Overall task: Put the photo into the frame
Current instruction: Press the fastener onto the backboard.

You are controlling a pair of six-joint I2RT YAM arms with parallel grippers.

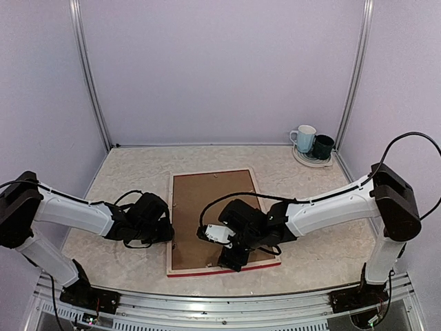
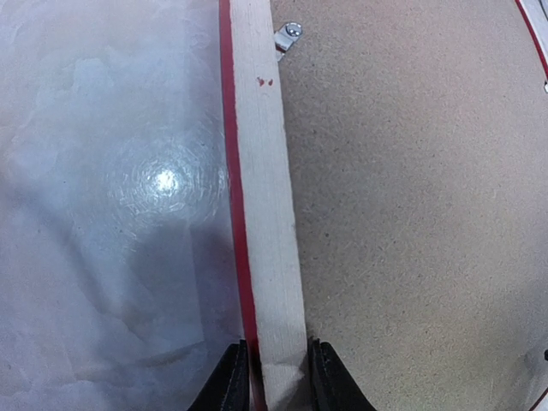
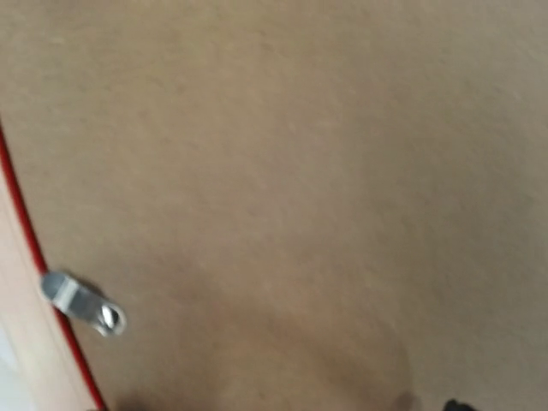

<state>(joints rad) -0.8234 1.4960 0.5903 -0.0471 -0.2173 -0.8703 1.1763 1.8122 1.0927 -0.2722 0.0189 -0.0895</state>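
Observation:
The frame (image 1: 170,221) lies back up on the table, its pale wood rails around a brown backing board (image 1: 207,207) and its red front edge along the near side. My left gripper (image 1: 167,231) is shut on the frame's left rail (image 2: 261,171); a dark finger (image 2: 229,381) presses each side of it. A metal clip (image 2: 288,34) sits at the rail's inner edge. My right gripper (image 1: 231,261) hovers low over the board's near right part (image 3: 300,171), its fingertips wide apart at the lower edge of the right wrist view, holding nothing. The photo is hidden.
A white mug (image 1: 303,138) and a dark mug (image 1: 322,146) stand on a plate in the back right corner. Another metal clip (image 3: 81,301) lies by the frame rail (image 3: 21,342). Lilac walls close in three sides of the table (image 1: 310,248).

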